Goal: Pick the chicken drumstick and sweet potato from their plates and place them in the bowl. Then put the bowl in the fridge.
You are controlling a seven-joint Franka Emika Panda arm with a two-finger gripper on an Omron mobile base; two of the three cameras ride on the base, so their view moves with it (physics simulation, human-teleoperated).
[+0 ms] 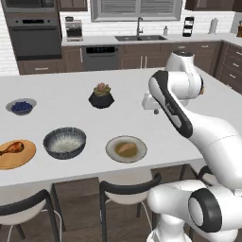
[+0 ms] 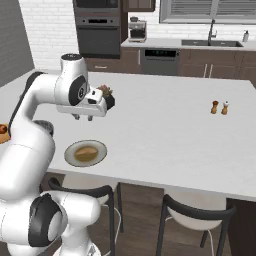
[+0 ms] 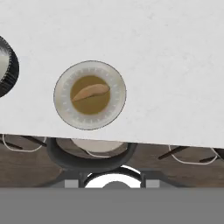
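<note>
The tan sweet potato [image 1: 125, 149] [image 3: 90, 92] lies on the grey plate [image 1: 113, 152] [image 3: 114, 77] near the counter's front edge. Far to the left, the reddish-brown chicken drumstick [image 1: 12, 148] rests on the orange plate [image 1: 21, 159]. Between the two plates stands the dark speckled bowl [image 1: 64, 142], and its rim also shows in the hand view [image 3: 9, 70]. My gripper [image 1: 154, 110] [image 2: 82, 118] hangs open and holds nothing. It points down, well above the counter, a little in front of and to the right of the grey plate. The fridge is out of view.
A small pale bowl of blue berries [image 1: 21, 106] and a dark potted plant [image 1: 101, 96] sit further back on the white island [image 1: 71, 90]. Salt and pepper shakers [image 2: 220, 107] stand to the right. Dark stools [image 1: 127, 186] line the front edge. The wall oven [image 1: 35, 35] is behind.
</note>
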